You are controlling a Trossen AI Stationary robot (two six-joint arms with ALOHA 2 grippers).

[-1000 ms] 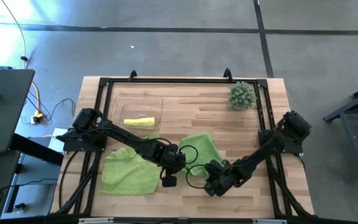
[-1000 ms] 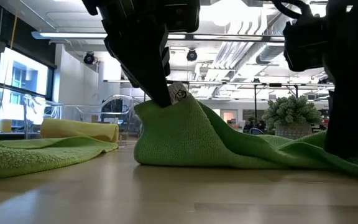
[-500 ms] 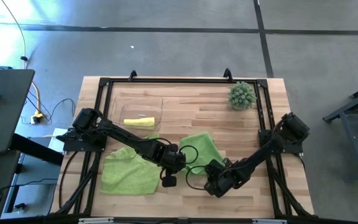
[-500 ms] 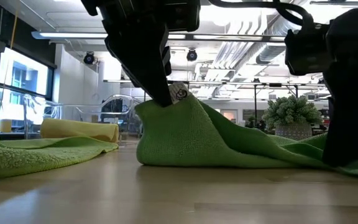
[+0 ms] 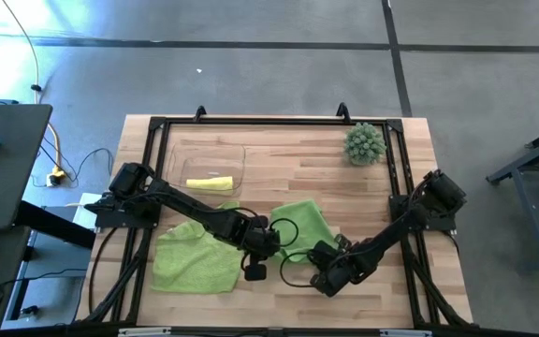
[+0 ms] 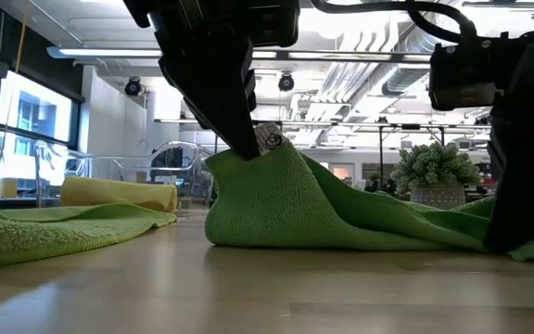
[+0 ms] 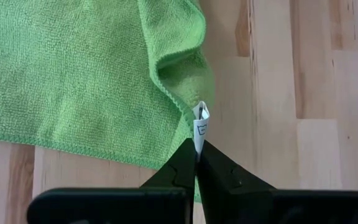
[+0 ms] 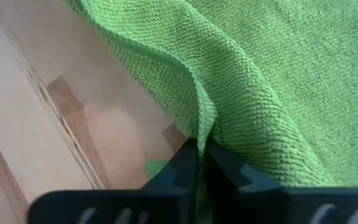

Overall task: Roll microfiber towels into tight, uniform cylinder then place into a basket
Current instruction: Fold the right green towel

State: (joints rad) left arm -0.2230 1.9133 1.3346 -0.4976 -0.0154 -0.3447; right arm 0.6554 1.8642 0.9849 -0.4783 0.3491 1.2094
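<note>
at the near edge of the wooden table (image 5: 344,178), both grippers are pinching the same lime green towel (image 5: 302,223) that is lying in the middle. the right gripper (image 8: 197,155) is sitting at the towel's near right corner with its jaws closed on a raised fold of the hem. the left gripper (image 7: 196,163) is holding the towel's near left corner, its jaws clamped tight on the edge just beside the small white care label (image 7: 200,126), and in the low view that corner is standing up in a peak (image 6: 248,172) while the rest is draping down to the wood. to the left, well apart from the grippers, a second lime green towel (image 5: 195,255) is lying flat and rumpled. farther back on the left, the clear basket (image 5: 178,154) is holding a rolled yellow towel (image 5: 209,183). at the far right corner a spiky green ball plant (image 5: 364,143) is standing alone.
</note>
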